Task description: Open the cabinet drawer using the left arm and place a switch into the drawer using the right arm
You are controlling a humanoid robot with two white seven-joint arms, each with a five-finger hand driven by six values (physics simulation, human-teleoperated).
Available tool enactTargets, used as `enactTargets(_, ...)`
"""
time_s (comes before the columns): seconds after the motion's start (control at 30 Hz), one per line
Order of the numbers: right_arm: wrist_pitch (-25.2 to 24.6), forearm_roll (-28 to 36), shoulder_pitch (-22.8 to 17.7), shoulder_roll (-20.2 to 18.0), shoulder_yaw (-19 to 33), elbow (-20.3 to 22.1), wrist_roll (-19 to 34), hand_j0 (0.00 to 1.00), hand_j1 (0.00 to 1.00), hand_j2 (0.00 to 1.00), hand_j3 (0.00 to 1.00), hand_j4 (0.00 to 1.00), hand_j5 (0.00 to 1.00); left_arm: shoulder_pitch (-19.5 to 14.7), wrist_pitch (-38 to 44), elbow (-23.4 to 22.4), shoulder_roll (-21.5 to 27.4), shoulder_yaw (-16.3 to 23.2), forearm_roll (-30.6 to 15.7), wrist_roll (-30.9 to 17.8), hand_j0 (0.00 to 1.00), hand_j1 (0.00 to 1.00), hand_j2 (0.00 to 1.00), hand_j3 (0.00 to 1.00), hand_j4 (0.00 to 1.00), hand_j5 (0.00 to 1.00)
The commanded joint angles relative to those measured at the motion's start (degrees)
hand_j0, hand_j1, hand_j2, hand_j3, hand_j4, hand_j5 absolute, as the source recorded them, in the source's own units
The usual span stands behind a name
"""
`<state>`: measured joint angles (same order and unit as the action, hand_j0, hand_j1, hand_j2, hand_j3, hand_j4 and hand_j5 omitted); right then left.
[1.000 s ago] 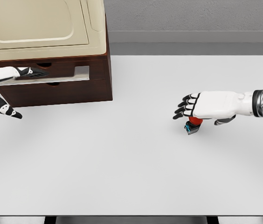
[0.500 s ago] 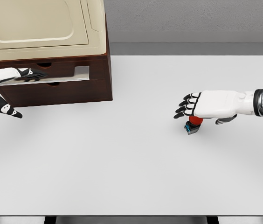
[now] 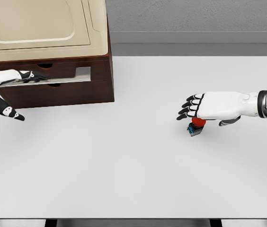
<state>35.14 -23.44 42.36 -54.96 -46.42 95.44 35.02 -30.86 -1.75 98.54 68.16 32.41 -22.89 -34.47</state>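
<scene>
Hovering spread right robot hand (image 3: 196, 108) over red-capped boxy switch (image 3: 195, 126); glossy wooden cabinet (image 3: 72, 87).

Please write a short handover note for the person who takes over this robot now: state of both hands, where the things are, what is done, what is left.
Left hand: at the front of the cabinet drawer; firm grip not visible.
Right hand: open, flat, right above the switch, not grasping it.
Switch: on the white table, right of centre, red cap up.
Done: nothing yet; drawer of the brown cabinet still shut.
Left: pull drawer out fully, grasp switch, place it in the drawer.
</scene>
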Motion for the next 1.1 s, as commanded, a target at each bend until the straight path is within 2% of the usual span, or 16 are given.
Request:
enactTargets(0.0, -0.1, 0.2, -0.1, -0.1, 0.0, 0.0, 0.0, 1.0, 1.0, 1.0, 1.0, 1.0, 1.0, 0.0, -0.2, 0.3, -0.1, 1.3, 2.4, -0.5, 1.0, 1.0, 1.0, 1.0, 1.0, 1.0)
enactTargets(0.33, -0.1, -0.1, -0.4, -0.1, -0.3, -0.4, 0.0, 1.0, 1.0, 1.0, 1.0, 1.0, 1.0, 0.0, -1.0, 2.4, 1.2, 2.5, 2.1, -0.5, 1.0, 1.0, 1.0, 1.0, 1.0, 1.0)
enactTargets(0.8, -0.1, -0.1, -0.6, -0.1, -0.3, -0.6, 0.0, 1.0, 1.0, 1.0, 1.0, 1.0, 1.0, 0.9, -8.4, 2.5, 5.4, 3.8, -0.3, -0.5, 1.0, 1.0, 1.0, 1.0, 1.0, 1.0)
enactTargets(1.0, -0.1, -0.1, -0.8, 0.0, -0.5, -0.6, 0.0, 1.0, 1.0, 1.0, 1.0, 1.0, 1.0, 1.0, -12.5, 2.5, 7.3, 5.6, -0.9, -0.5, 1.0, 1.0, 1.0, 1.0, 1.0, 1.0)
enactTargets(1.07, -0.1, -0.2, -1.1, 0.0, -0.7, -1.7, 0.0, 1.0, 1.0, 1.0, 1.0, 1.0, 1.0, 1.2, -13.7, 2.5, 8.0, 6.1, -1.4, -0.5, 1.0, 1.0, 1.0, 1.0, 1.0, 1.0)
